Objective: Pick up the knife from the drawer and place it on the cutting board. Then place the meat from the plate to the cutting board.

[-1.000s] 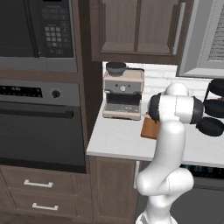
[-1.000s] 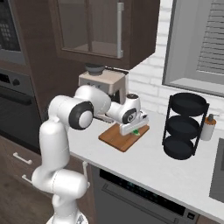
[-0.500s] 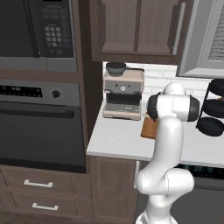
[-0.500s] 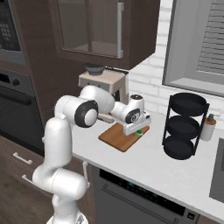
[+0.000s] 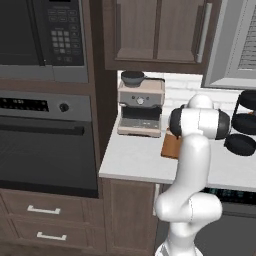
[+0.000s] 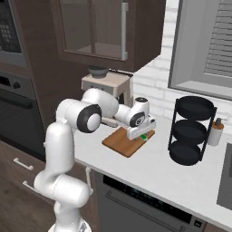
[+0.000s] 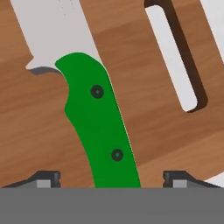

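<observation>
**Mia:** Look from the left; first the coffee machine (image 5: 140, 107), then the cutting board (image 6: 118, 144) just to its right on the counter (image 5: 131, 160); where is the knife (image 7: 94, 113)?

**Ben:** It lies flat on the board, right under the gripper (image 6: 141, 134); a bit of green handle peeks out below the hand in the right view.

**Mia:** Is the robot pinching it?

**Ben:** No; in the hand view the two fingertips (image 7: 46, 178) stand wide apart, one on each side of the handle, and neither one touches it; the knife rests on the wood by itself.

**Mia:** Which way does it point?

**Ben:** In the hand view the green handle starts between the tips and runs away from them, and the silver blade goes on past it; so the long way of the knife lies straight out from the fingers, not across them; the slot of the board is off to the right of it.

**Mia:** So the knife part looks done?

**Ben:** I think so; next comes the meat; the hand should lift straight up so the tips do not bump the handle.
</observation>
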Available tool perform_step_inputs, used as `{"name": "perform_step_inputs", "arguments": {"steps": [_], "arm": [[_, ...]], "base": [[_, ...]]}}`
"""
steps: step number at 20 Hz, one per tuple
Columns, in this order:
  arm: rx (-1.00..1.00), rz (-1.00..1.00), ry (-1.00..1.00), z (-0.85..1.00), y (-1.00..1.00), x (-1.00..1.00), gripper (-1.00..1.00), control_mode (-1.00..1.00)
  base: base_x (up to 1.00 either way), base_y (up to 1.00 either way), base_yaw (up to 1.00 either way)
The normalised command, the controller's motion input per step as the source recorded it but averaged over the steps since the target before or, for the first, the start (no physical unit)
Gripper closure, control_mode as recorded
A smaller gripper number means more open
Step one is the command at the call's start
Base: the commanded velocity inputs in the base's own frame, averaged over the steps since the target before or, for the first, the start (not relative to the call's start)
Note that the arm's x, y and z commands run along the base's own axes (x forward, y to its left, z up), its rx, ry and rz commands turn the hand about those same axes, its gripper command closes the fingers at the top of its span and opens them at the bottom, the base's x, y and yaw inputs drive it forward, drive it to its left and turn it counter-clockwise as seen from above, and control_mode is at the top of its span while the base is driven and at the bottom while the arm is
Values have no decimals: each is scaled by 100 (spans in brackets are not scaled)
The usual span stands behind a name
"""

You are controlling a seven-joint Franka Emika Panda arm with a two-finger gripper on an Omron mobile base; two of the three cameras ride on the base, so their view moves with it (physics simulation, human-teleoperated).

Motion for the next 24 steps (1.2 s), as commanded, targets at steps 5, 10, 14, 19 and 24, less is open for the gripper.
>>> {"name": "perform_step_inputs", "arguments": {"steps": [5,10,14,19,24], "arm": [[0,0,-15,27,6,-61,-100,-100],[-2,0,-13,43,16,-68,-100,-100],[-1,0,-10,26,25,-90,-100,-100],[-1,0,-3,66,36,-80,-100,-100],[-5,0,0,98,43,-59,-100,-100]], "base": [[0,0,0],[0,0,0],[0,0,0],[0,0,0],[0,0,0]]}}
